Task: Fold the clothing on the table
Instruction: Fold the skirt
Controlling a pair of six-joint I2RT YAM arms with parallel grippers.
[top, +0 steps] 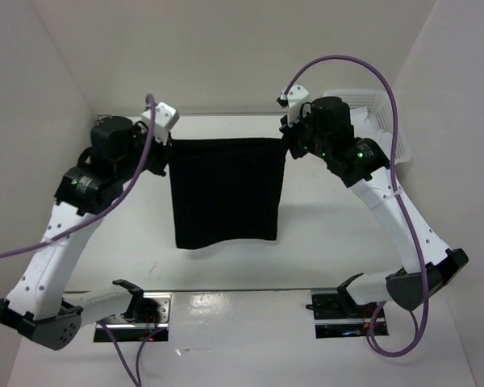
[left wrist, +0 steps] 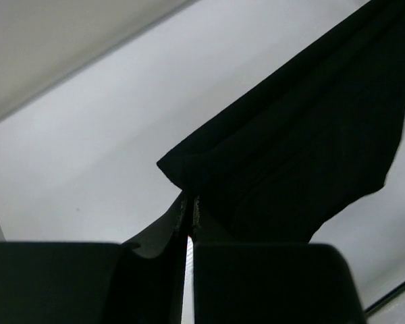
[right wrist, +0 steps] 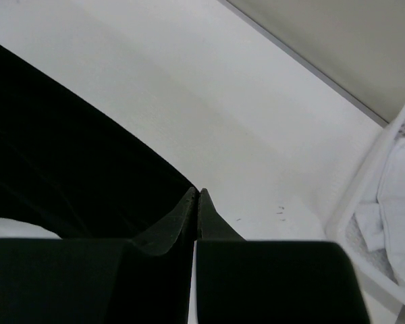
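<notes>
- My left gripper [left wrist: 190, 202] has its fingers pressed together on one top corner of the clothing [top: 226, 193]. A fold of black fabric is bunched right at the tips.
- My right gripper [right wrist: 197, 196] is pinched the same way on the opposite top corner, where the cloth's edge runs straight into the closed tips.
- With both corners held well apart, the top hem is a taut, straight line between the arms. I judge this spreads the garment flat so it can be laid down without creases.
- The clothing hangs from that line over the far middle of the table [top: 331, 242]. Its lower edge sags slightly at the left, and I cannot tell whether it touches the surface.
- Edges: both side hems fall nearly straight, and the bottom hem faces me, nearest the arm bases.
- Open room: bare white tabletop lies between the hanging hem and the metal rail [top: 242, 292] at the near edge, which looks like enough to drape the cloth toward me.
- The tight side is the right. The lattice basket [right wrist: 364, 202], with white cloths [right wrist: 399, 196] in it, sits near my right wrist, so I would avoid swinging outward there.
- The enclosure walls [top: 32, 121] close in on both flanks.
</notes>
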